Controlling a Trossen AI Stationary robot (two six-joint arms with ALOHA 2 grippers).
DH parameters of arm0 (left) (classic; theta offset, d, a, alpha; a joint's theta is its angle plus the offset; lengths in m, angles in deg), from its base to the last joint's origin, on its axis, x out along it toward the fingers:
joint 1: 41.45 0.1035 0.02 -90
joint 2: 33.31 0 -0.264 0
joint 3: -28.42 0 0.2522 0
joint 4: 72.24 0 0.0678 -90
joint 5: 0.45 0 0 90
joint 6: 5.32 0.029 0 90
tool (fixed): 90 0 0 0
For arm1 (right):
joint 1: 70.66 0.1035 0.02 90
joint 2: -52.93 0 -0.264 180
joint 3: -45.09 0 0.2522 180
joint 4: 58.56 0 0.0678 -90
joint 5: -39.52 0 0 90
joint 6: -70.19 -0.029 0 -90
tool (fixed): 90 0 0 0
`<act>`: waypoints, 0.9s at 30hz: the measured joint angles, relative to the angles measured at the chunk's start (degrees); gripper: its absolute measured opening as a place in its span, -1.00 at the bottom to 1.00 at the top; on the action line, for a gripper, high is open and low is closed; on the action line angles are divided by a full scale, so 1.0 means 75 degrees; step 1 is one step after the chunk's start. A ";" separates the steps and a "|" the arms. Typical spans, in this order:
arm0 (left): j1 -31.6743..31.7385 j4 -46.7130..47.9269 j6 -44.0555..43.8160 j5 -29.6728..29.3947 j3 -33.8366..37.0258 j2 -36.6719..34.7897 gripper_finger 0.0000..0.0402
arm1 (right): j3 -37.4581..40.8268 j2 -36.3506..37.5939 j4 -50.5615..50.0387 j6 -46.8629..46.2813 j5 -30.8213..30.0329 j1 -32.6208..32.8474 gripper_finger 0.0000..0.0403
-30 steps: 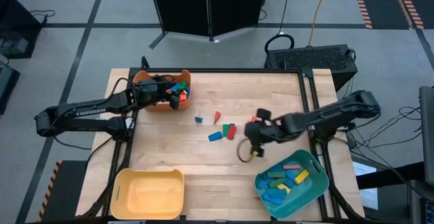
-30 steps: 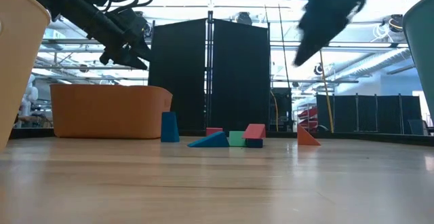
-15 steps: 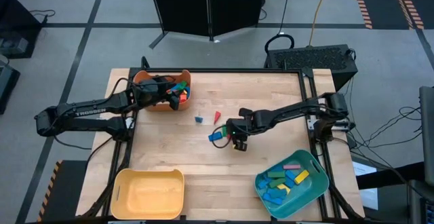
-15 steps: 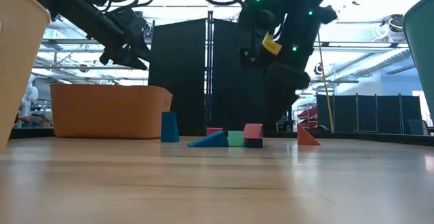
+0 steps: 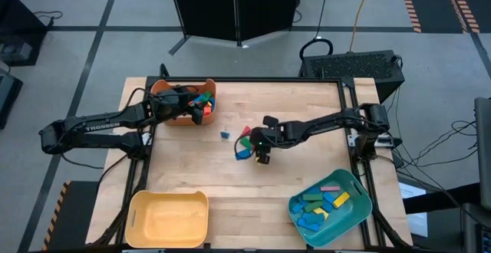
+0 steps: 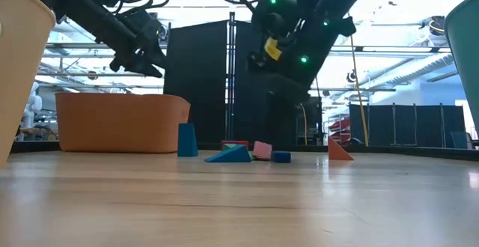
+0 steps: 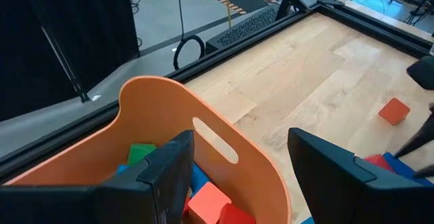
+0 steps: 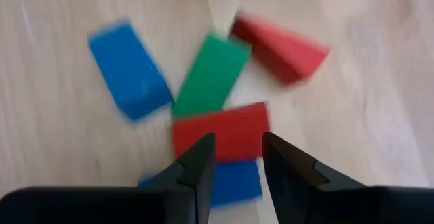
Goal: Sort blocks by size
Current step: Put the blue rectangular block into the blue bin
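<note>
Loose blocks lie at mid-table: a blue bar [image 8: 129, 68], a green bar [image 8: 211, 75], a red wedge [image 8: 279, 47], a red block [image 8: 220, 130] and a small blue block [image 8: 234, 180]. My right gripper [image 5: 258, 149] slants down over this cluster, open by a narrow gap, with the small blue block showing between its fingertips. In the low view the red block [image 6: 262, 150] sits tilted beside the small blue block [image 6: 281, 156]. My left gripper [image 7: 241, 176] hangs open over the orange bin [image 5: 165, 92], which holds several blocks. My right gripper comes at the red block and the small blue block slanting down from the table's right. I cannot tell whether its fingertips touch them: the fingers themselves hide the place.
A small blue block [image 5: 225, 135] and an orange wedge [image 6: 338, 151] lie apart from the cluster. A yellow bin [image 5: 169, 194] stands at the near left, and a teal bin [image 5: 360, 188] with several blocks at the near right. Bare tabletop lies between the two.
My right gripper has swung from beside the teal bin toward the table's left and come down over the block cluster, slowing at the end. The red block that sat on top of the small blue block now lies tilted beside it.
</note>
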 joint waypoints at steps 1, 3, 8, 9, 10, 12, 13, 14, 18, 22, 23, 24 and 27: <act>0.0000 0.0024 0.0000 0.0014 0.0000 0.0000 0.19 | -0.0043 -0.0002 -0.0310 0.0002 0.0123 -0.0009 -0.45; 0.0000 0.0020 0.0032 0.0025 0.0000 0.0000 0.19 | -0.0147 0.0000 -0.0803 -0.0149 0.0216 -0.0006 -0.44; 0.0000 -0.0056 0.0029 0.0025 0.0000 0.0000 0.19 | -0.0402 0.0000 -0.1154 -0.2302 0.0286 -0.0021 -0.36; 0.0000 -0.0051 0.0027 0.0025 0.0000 0.0000 0.19 | -0.0499 -0.0002 -0.1296 -0.2795 0.0286 -0.0039 -0.33; 0.0000 -0.0047 0.0026 0.0025 0.0000 0.0000 0.19 | -0.0596 -0.0002 -0.1480 -0.3155 0.0283 -0.0047 -0.31; 0.0000 -0.0047 0.0026 0.0025 0.0000 0.0000 0.19 | -0.0736 0.0000 -0.1813 -0.3586 0.0279 -0.0056 -0.26; 0.0000 -0.0045 0.0025 0.0027 0.0000 0.0000 0.19 | -0.0740 0.0000 -0.1833 -0.3707 0.0277 -0.0056 -0.23; 0.0000 -0.0041 0.0023 0.0025 0.0000 0.0000 0.19 | -0.0740 0.0000 -0.1833 -0.3847 0.0280 -0.0053 -0.21; 0.0000 -0.0041 0.0023 0.0026 0.0000 0.0000 0.19 | -0.0748 -0.0140 -0.1790 -0.4097 0.0304 0.0037 -0.16; 0.0000 -0.0033 0.0021 0.0028 0.0000 0.0000 0.19 | -0.0745 -0.0323 -0.1664 -0.3995 0.0344 0.0228 -0.15; 0.0000 -0.0030 0.0020 0.0039 0.0000 0.0000 0.19 | -0.0745 -0.0367 -0.1700 -0.3995 0.0353 0.0269 -0.15; 0.0000 -0.0030 0.0016 0.0069 0.0000 0.0000 0.19 | -0.0745 -0.0420 -0.1727 -0.3997 0.0431 0.0301 -0.15; 0.0000 -0.0016 -0.0004 0.0096 0.0000 0.0000 0.19 | -0.0745 -0.0537 -0.1826 -0.4010 0.0735 0.0320 -0.15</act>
